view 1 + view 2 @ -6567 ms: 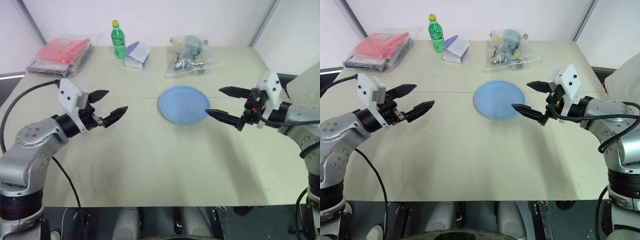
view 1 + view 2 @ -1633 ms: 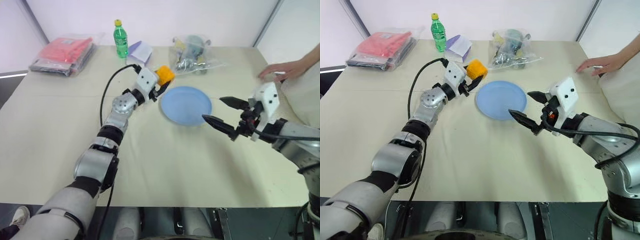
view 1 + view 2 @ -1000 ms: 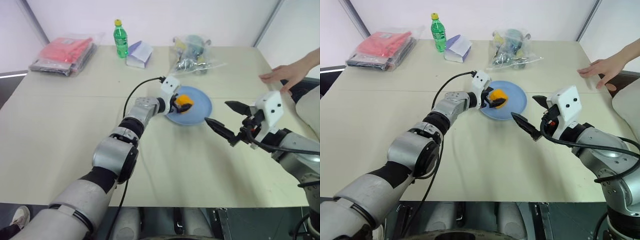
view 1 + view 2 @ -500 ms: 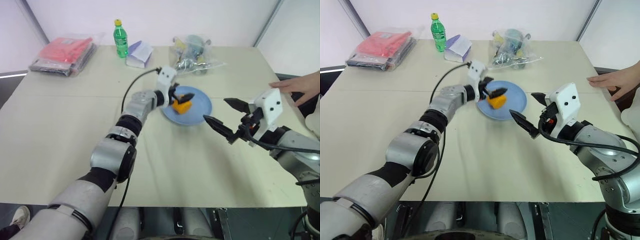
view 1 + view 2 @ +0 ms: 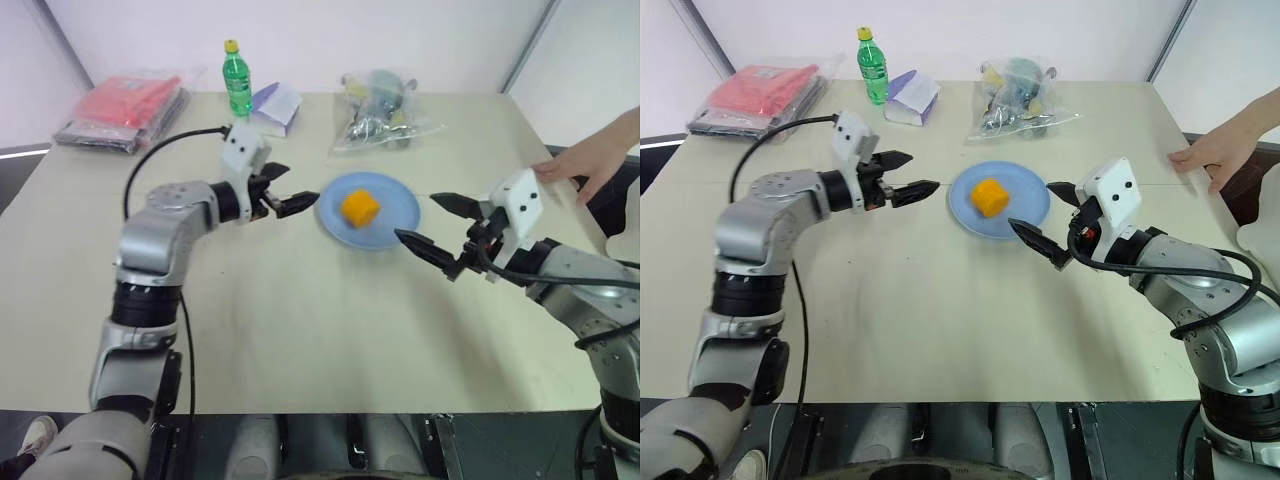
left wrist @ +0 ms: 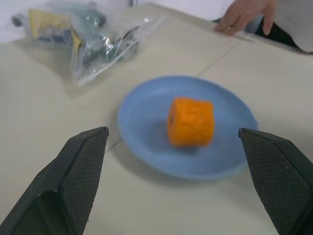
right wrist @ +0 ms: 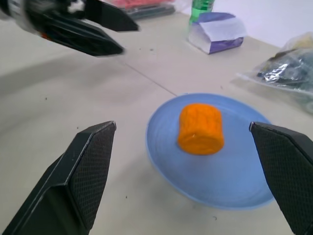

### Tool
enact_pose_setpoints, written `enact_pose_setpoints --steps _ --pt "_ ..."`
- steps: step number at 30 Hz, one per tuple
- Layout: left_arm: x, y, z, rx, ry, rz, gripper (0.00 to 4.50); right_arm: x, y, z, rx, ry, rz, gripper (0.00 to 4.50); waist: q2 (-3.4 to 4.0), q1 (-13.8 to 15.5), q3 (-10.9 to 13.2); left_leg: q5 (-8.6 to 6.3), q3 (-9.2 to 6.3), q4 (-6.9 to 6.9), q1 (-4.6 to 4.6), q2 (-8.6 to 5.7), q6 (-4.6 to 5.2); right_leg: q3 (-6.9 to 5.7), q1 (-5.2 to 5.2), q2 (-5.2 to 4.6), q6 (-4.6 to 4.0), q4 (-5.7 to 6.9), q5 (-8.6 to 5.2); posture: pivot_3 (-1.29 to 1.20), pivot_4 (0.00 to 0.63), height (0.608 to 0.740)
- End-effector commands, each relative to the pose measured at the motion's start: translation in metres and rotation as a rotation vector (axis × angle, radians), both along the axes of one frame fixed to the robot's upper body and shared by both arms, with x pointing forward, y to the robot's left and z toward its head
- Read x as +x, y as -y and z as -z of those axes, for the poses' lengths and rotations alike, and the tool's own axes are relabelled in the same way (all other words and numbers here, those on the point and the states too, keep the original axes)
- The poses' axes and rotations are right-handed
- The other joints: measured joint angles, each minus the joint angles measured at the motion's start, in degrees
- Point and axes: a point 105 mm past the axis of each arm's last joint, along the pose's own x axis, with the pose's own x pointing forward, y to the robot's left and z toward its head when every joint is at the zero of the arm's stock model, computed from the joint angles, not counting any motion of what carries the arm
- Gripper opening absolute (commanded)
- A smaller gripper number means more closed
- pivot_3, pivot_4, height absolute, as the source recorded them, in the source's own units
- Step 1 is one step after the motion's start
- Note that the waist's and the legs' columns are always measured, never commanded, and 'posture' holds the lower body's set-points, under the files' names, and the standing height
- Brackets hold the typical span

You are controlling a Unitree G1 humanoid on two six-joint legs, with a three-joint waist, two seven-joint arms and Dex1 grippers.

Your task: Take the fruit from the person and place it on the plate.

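The fruit sits on the plate mid-bench; both end effectors, left and right, flank it open and empty. Bottle, bags and packet line the far edge.

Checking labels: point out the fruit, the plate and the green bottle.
the fruit (image 5: 360, 208), left eye view, middle of its orange top face.
the plate (image 5: 398, 226), left eye view, bare blue surface beside the fruit.
the green bottle (image 5: 873, 72), right eye view, middle of its body.
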Motion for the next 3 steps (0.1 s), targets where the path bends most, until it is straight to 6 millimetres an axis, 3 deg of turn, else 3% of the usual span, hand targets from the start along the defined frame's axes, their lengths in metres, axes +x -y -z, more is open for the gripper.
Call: enact_pose_setpoints --steps 1,3 --pt "-0.0182 -0.0075 -0.0242 -0.01 0.061 0.004 4.46 0.0 -0.0013 -0.0122 -0.01 0.057 -0.022 4.5 0.0 0.1 0.0 0.0 0.01 0.01 0.01 0.0 0.0 0.01 0.01 -0.01 0.0 0.0 0.0 0.0 0.15 0.731" --pt "-0.0222 -0.0132 -0.0263 -0.014 0.061 -0.02 4.46 0.0006 -0.0008 -0.012 -0.012 0.056 -0.026 4.5 0.0 0.1 0.0 0.0 0.01 0.01 0.02 -0.01 0.0 0.02 0.01 -0.01 0.0 0.0 0.0 0.0 0.15 0.731"
